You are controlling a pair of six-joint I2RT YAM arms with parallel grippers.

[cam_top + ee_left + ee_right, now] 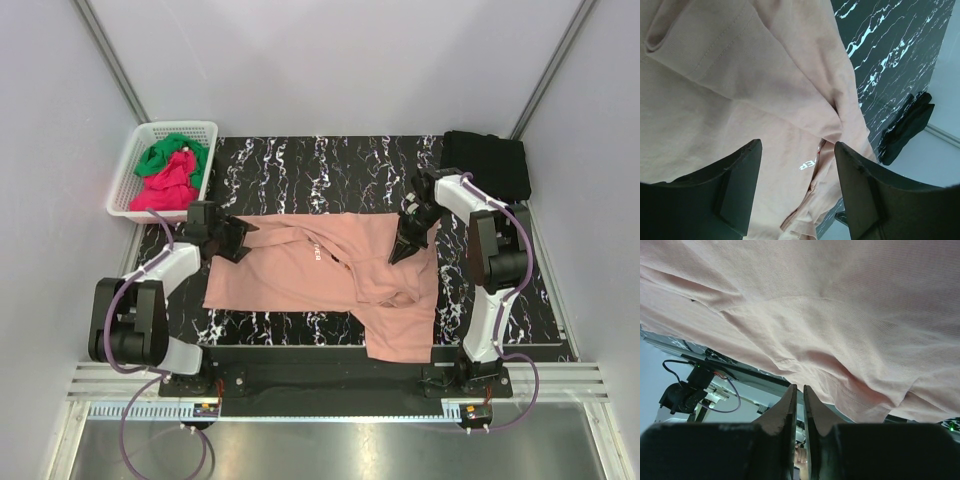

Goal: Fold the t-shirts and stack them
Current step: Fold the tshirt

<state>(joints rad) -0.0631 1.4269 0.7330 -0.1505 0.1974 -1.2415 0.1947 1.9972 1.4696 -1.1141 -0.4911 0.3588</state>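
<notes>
A salmon-pink t-shirt point(300, 270) lies spread on the black marbled table point(330, 165), one part hanging over the near edge. White text point(312, 256) shows on its chest, also in the left wrist view point(806, 163). My left gripper point(240, 240) is open over the shirt's left side, jaws wide apart above the cloth point(797, 150). My right gripper point(400, 250) hovers above the shirt's right side. Its jaws are almost closed point(799, 387), tips clear of the shirt point(840, 340), with no cloth seen between them.
A folded black t-shirt point(487, 160) lies at the back right corner, also in the left wrist view point(905, 127). A white basket point(128, 175) at the back left holds a green t-shirt point(170, 152) and a magenta-red one point(165, 190). Grey walls enclose the table.
</notes>
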